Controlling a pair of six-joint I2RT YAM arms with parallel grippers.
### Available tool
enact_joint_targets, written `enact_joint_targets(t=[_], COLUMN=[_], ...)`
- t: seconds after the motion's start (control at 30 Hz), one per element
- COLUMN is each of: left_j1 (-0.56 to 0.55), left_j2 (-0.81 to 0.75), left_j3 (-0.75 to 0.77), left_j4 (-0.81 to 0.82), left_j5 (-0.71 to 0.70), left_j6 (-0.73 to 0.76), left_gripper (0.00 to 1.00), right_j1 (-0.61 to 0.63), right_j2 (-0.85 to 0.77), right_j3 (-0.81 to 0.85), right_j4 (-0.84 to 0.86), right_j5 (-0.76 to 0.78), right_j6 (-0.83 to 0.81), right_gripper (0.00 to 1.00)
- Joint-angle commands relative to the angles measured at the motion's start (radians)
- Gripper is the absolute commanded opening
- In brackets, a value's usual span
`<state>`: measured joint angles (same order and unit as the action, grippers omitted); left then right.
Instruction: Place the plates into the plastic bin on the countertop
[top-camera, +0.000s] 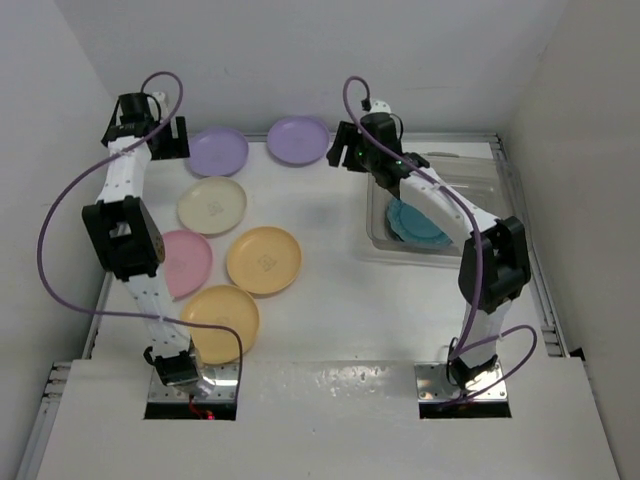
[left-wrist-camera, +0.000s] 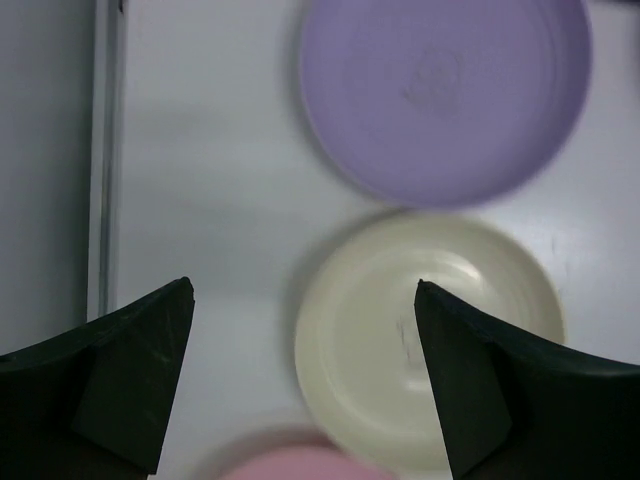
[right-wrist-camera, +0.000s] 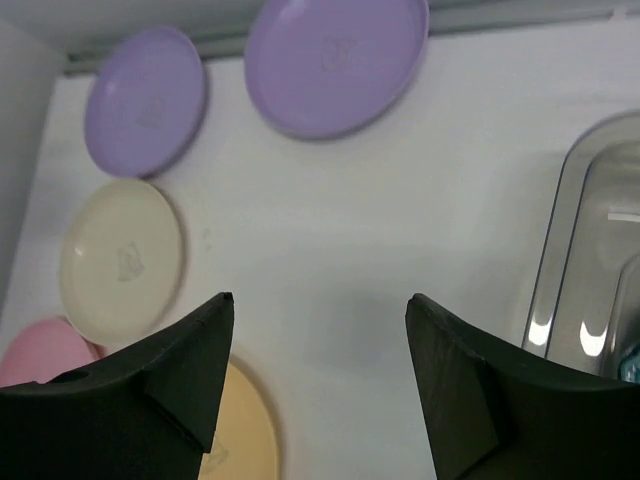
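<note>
Top view: the bin (top-camera: 470, 172) sits at the right of the countertop (top-camera: 330, 300) with a teal plate (top-camera: 412, 226) inside. On the left lie the left lavender plate (top-camera: 218, 150), right lavender plate (top-camera: 298, 138), cream plate (top-camera: 212, 204), pink plate (top-camera: 188, 262) and two yellow plates (top-camera: 264, 260).

Left wrist: the left gripper (left-wrist-camera: 302, 288) hangs spread and empty over the cream plate's edge.

Right wrist: the right gripper (right-wrist-camera: 320, 300) is parted and empty over bare countertop, left of the bin.
</note>
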<state>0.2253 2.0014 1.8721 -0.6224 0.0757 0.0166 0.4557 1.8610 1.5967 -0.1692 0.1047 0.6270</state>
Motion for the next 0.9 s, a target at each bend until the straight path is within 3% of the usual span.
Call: enact_joint_targets(t=[0.0,0.17,0.4,0.5,0.6,0.63,0.7,0.73,0.77,0.87], left_j1=[0.014,0.014,0.005,0.005,0.005,0.005,0.005,0.005,0.015,0.028], left_j2=[0.216,0.433,0.540,0.562,0.574,0.583,0.583,0.583,0.583,0.562], left_j3=[0.227,0.450,0.453,0.427,0.415,0.415,0.415,0.415,0.424,0.424], left_j4=[0.007,0.042,0.095,0.095,0.095,0.095,0.095,0.104,0.113,0.151], left_j5=[0.007,0.053,0.039,0.012,0.012,0.021,0.057,0.068,0.068,0.104], left_j6=[-0.115,-0.176,-0.176,-0.176,-0.185,-0.196,-0.221,-0.236,-0.271,-0.317], left_gripper=[0.92,0.92,0.90,0.73,0.41,0.25,0.16,0.04,0.00,0.00], right_j1=[0.043,0.075,0.104,0.120,0.130,0.135,0.138,0.138,0.139,0.147], right_j2=[-0.089,-0.135,-0.212,-0.240,-0.264,-0.267,-0.279,-0.279,-0.281,-0.284], right_j3=[-0.072,-0.136,-0.236,-0.251,-0.254,-0.256,-0.256,-0.253,-0.256,-0.258], right_j4=[0.051,-0.010,-0.070,-0.087,-0.098,-0.105,-0.110,-0.118,-0.124,-0.136], right_j5=[0.033,0.084,0.170,0.214,0.250,0.265,0.268,0.283,0.282,0.291], right_j6=[-0.055,-0.107,-0.101,-0.107,-0.125,-0.128,-0.133,-0.131,-0.131,-0.131], right_gripper=[0.68,0.68,0.68,0.68,0.68,0.68,0.68,0.68,0.68,0.68])
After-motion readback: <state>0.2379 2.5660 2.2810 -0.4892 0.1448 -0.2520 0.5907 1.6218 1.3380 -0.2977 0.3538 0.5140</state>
